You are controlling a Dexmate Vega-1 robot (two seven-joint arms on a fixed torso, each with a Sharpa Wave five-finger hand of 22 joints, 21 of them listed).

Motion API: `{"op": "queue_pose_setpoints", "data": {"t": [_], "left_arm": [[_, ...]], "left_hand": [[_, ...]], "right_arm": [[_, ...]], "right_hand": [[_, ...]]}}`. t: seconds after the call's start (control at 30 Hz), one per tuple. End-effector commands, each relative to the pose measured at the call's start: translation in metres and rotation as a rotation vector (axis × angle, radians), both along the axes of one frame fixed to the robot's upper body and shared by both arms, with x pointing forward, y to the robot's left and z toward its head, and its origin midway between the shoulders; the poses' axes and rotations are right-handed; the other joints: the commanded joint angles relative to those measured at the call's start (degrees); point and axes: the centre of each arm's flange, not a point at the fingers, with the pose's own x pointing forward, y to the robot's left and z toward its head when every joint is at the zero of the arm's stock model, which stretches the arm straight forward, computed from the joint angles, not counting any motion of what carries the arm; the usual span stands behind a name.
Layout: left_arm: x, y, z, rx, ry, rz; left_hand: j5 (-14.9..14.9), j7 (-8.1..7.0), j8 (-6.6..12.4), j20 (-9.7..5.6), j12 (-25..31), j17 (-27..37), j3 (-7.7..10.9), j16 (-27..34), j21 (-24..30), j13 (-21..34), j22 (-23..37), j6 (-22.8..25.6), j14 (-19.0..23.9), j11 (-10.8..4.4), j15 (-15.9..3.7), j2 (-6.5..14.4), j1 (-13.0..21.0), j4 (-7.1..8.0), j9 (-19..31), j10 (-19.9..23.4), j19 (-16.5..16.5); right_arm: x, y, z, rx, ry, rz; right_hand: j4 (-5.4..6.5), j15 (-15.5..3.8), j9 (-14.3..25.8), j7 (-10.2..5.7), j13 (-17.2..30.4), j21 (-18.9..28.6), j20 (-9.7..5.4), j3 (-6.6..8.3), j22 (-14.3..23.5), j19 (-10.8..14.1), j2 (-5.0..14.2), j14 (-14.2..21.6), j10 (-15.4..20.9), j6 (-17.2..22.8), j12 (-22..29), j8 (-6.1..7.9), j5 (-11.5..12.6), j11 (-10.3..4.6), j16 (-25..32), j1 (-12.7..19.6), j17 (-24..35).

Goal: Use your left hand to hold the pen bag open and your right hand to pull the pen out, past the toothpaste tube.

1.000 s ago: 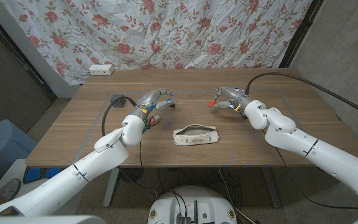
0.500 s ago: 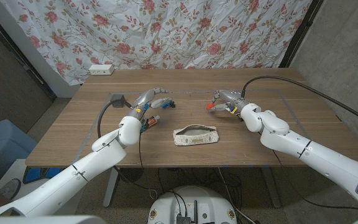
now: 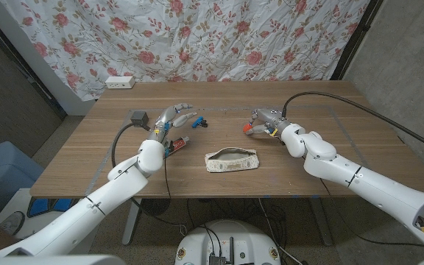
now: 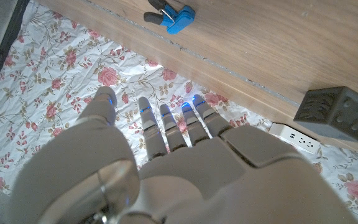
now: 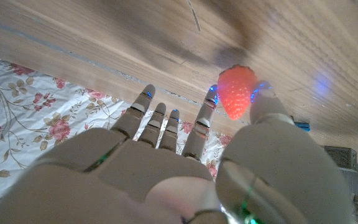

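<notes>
Fabric pen bag (image 3: 232, 160) looks soft and light; pin its rim with your empty, spread left robot hand (image 3: 174, 117), while right robot hand (image 3: 262, 121) at 2 o'clock pinches a strawberry (image 3: 247, 126).

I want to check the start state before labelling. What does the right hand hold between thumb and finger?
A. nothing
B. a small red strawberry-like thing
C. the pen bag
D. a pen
B: the right hand pinches a small red strawberry-shaped thing at its fingertips, while the pen bag lies apart on the table.

Blue clip (image 3: 199, 121) — grey cube (image 3: 138, 116) — strawberry (image 5: 235, 90)
</notes>
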Motion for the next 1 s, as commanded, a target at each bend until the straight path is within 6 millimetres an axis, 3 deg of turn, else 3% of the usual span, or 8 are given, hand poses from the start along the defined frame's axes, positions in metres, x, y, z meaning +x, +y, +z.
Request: {"op": "queue_pose_setpoints", "data": {"t": [0.03,0.27,0.47,0.63,0.77,1.0], "left_arm": [[0.011,0.022,-0.012,-0.174,-0.002,-0.021],[0.016,0.035,-0.016,-0.218,-0.002,-0.022],[0.021,0.042,-0.015,-0.235,-0.004,-0.037],[0.029,0.049,-0.015,-0.236,-0.002,-0.052],[0.036,0.055,-0.014,-0.234,0.002,-0.066],[0.050,0.063,-0.009,-0.230,0.006,-0.095]], "left_hand": [[-0.17,-0.05,0.30,0.30,0.01,0.19,0.23,-0.21,0.05,0.21,0.09,-0.04,-0.27,-0.12,-0.86,-0.07,-0.59,0.22,0.09,-0.15,-0.38],[-0.17,0.00,0.41,0.31,0.00,0.17,0.34,-0.25,0.01,0.22,0.09,-0.04,-0.45,0.13,-0.79,0.10,-0.78,0.15,0.08,-0.29,-0.56],[-0.17,0.03,0.45,0.35,0.00,0.17,0.42,-0.25,0.00,0.22,0.09,-0.10,-0.53,-0.03,-0.72,0.23,-0.92,0.09,0.08,-0.36,-0.64],[-0.16,0.07,0.48,0.43,0.00,0.16,0.52,-0.24,0.01,0.22,0.09,-0.16,-0.58,0.04,-0.74,0.39,-1.02,0.05,0.07,-0.41,-0.69],[-0.15,0.07,0.51,0.45,0.03,0.16,0.62,-0.23,0.02,0.22,0.09,-0.15,-0.61,0.09,-0.67,0.54,-1.10,0.01,0.07,-0.40,-0.72],[-0.16,0.09,0.57,0.45,0.01,0.15,0.70,-0.22,0.01,0.22,0.09,-0.11,-0.66,0.07,-0.65,0.65,-1.21,-0.05,0.07,-0.50,-0.79]], "right_arm": [[0.005,0.005,-0.006,-0.014,0.020,-0.030],[0.007,0.009,-0.009,-0.015,0.028,-0.043],[0.007,0.013,-0.009,-0.016,0.040,-0.059],[0.007,0.017,-0.009,-0.005,0.052,-0.072],[0.007,0.019,-0.010,0.003,0.063,-0.078],[0.008,0.019,-0.009,0.023,0.069,-0.084]], "right_hand": [[-0.02,0.07,0.18,0.08,0.16,0.15,0.01,-0.15,0.15,0.29,0.29,0.31,0.25,-0.82,-0.03,-0.39,0.41,0.07,0.18,-0.14,0.16],[0.04,0.07,0.14,0.11,0.19,0.11,-0.01,-0.39,0.16,0.32,0.14,0.32,-0.16,-2.13,-0.21,-0.89,0.45,0.11,0.19,-0.34,0.22],[0.18,0.73,-0.03,0.14,0.24,-0.06,0.18,-1.02,0.16,0.03,-0.39,-0.13,-0.99,-5.21,-0.48,-2.17,0.62,0.59,0.01,-0.94,0.34],[0.65,1.46,-0.27,0.34,0.33,-0.22,0.64,-2.43,0.18,-0.66,-1.75,-1.14,-2.60,-9.97,-0.76,-4.17,1.14,0.41,-0.44,-2.88,0.51],[1.19,2.14,-0.65,0.73,0.41,-0.29,1.02,-3.99,0.21,-1.64,-2.98,-2.49,-5.52,-15.51,-1.06,-6.66,2.53,0.91,-1.01,-5.34,0.74],[1.64,3.06,-1.03,1.53,0.47,-0.47,1.67,-5.51,0.23,-3.25,-3.90,-4.40,-8.46,-20.74,-1.14,-9.07,4.17,1.47,-1.77,-7.67,0.93]]}}
